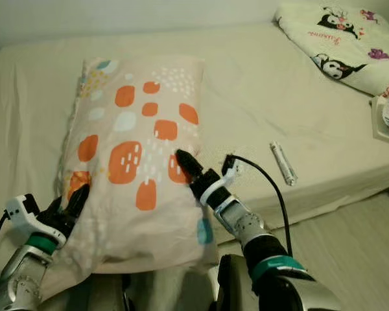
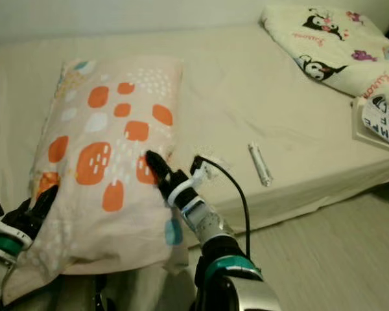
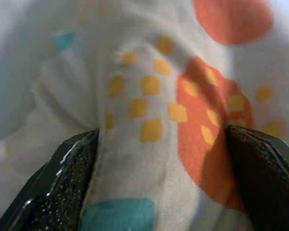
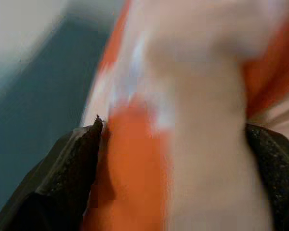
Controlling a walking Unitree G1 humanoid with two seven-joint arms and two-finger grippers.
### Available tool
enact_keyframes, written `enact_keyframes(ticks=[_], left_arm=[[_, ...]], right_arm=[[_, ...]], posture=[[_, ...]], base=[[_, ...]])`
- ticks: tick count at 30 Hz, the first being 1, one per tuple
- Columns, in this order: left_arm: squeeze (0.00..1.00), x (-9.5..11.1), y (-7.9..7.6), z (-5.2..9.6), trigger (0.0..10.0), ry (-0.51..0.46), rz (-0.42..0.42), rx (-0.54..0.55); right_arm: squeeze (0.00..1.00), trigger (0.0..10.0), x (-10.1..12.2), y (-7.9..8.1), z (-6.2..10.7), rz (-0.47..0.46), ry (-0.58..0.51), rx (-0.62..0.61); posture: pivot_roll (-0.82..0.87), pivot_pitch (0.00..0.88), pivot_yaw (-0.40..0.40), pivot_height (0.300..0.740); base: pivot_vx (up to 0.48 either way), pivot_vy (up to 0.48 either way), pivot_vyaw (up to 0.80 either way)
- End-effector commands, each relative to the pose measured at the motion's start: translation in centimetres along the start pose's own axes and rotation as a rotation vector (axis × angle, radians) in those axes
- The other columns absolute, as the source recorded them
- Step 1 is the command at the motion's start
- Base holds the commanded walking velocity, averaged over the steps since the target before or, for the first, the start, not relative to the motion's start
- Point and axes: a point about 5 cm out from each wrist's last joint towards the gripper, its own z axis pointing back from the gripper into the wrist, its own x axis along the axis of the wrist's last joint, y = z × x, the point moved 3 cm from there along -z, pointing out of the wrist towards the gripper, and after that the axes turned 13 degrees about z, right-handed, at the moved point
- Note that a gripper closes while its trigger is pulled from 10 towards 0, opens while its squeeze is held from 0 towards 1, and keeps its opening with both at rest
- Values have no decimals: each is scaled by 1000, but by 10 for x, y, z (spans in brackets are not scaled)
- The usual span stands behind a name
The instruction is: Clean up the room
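We clamp the pillow [image 1: 136, 162] on the bed [image 1: 259, 84] with both grippers: left gripper [image 1: 74, 201] at seven o'clock, right gripper [image 1: 185, 162] at four (fabric bunched between fingers).

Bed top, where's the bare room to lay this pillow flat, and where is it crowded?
Most bare sheet lies in the middle of the bed, between the pillow and the cartoon blanket, above the small tube. The far strip along the wall is bare too. The right edge is crowded: blanket, plus a box. Both the left gripper and right gripper grip the pillow.
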Motion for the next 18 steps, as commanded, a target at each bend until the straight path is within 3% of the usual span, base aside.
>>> enact_keyframes(ticks=[1,6,7,8,9,10,11,12,18], left_arm=[[1000,-32,-2,4,10000,136,14,-14],[1000,-39,-3,3,10000,156,-20,-6],[596,-40,-3,0,9451,148,-52,14],[596,-40,-3,0,9451,148,-52,14],[424,-40,-5,-2,8667,143,-59,12],[0,-39,-7,-3,1843,135,-73,8],[0,-39,-7,-3,1843,135,-73,8],[0,-39,-9,-4,0,129,-75,-3],[0,-30,-19,2,0,77,-25,-48]], right_arm=[[1000,10000,-72,34,-4,-54,199,149],[1000,10000,-81,31,-2,-13,241,124],[0,8353,-92,26,3,87,320,88],[0,8353,-92,26,3,87,320,88],[0,6353,-98,22,6,150,363,73],[0,1216,-103,16,9,208,402,26],[0,1216,-103,16,9,208,402,26],[0,0,-105,13,11,240,419,5],[0,0,-99,6,13,238,380,-75]], posture=[[129,126,-21,567],[131,115,-21,567],[130,98,-19,567],[130,98,-19,567],[129,87,-18,567],[130,85,-18,567],[130,85,-18,567],[131,83,-18,567],[136,67,-8,567]], base=[[0,0,0],[0,0,0],[0,0,0],[0,0,0],[0,0,0],[0,0,0],[0,0,0],[0,0,0],[0,0,0]])
